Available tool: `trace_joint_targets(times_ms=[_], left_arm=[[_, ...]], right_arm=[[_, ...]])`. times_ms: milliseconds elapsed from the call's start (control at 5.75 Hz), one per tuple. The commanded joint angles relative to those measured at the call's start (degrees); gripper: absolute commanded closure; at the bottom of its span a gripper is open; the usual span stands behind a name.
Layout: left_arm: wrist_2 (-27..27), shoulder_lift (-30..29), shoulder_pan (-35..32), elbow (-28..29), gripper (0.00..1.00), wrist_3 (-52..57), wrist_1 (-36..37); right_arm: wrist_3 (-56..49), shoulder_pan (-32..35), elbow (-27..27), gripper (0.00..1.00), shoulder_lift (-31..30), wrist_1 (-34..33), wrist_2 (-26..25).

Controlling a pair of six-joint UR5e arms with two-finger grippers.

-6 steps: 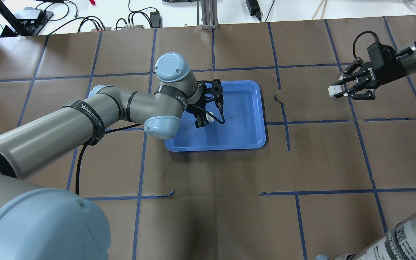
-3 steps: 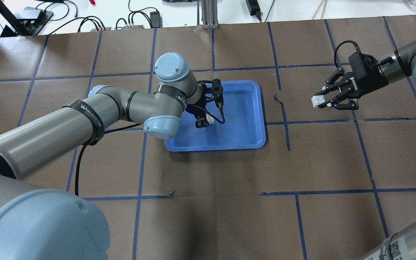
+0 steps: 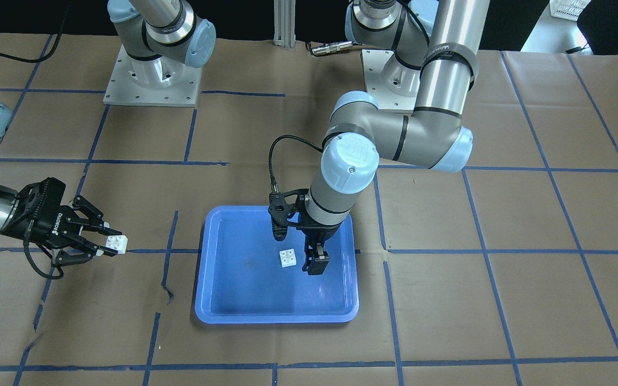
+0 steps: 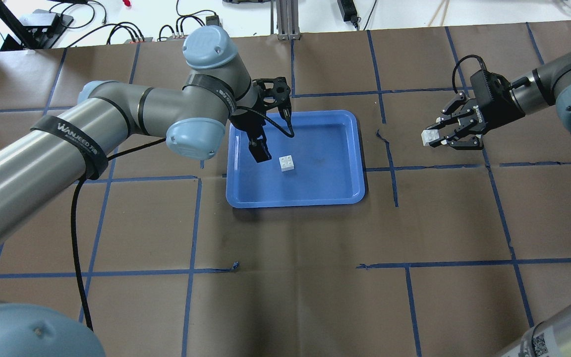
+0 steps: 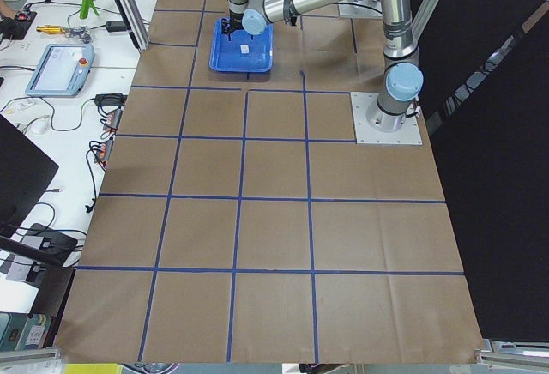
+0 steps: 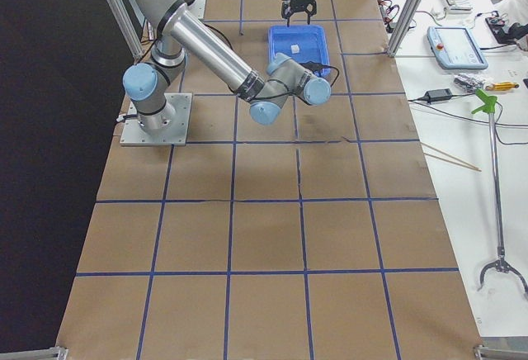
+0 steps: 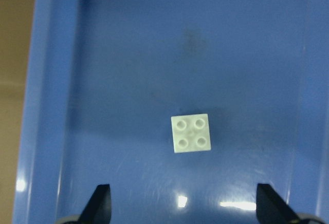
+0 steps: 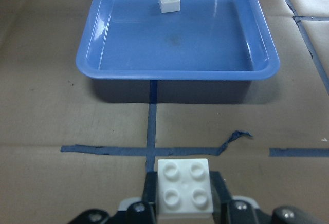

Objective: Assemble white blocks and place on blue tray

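The blue tray lies at the table's middle. One white block sits studs up on the tray floor, free of any gripper; it also shows in the front view and the left wrist view. My left gripper hangs open above the tray, just left of that block, its fingertips wide apart. My right gripper is right of the tray, above the table, shut on the second white block, which fills the bottom of the right wrist view, studs up, facing the tray's rim.
The table is brown paper with a blue tape grid. Torn tape lies between the tray and my right gripper. The arms' base plates stand at the robot's side. Cables and devices lie beyond the far edge.
My left gripper has let go of its white block, which now lies on the tray, and has risen and drawn back to the left. My right gripper has moved left toward the tray with its block.
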Motion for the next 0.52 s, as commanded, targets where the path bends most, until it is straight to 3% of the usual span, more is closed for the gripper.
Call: trace_joint_targets(times_ms=[0, 174, 348], left_arm=[[-0.40, 5.37, 1.04, 7.04, 0.01, -0.54, -14.34], [-0.23, 8.36, 0.78, 9.16, 0.01, -5.24, -17.82], [-0.05, 10.91, 1.56, 8.23, 0.01, -11.46, -17.85]], right_arm=[[4.85, 7.21, 1.05, 0.64, -0.37, -2.66, 1.89], [12.53, 10.92, 2.18, 0.64, -0.37, -9.38, 4.24], [21.83, 15.22, 5.41, 0.64, -0.11, -20.67, 4.87]])
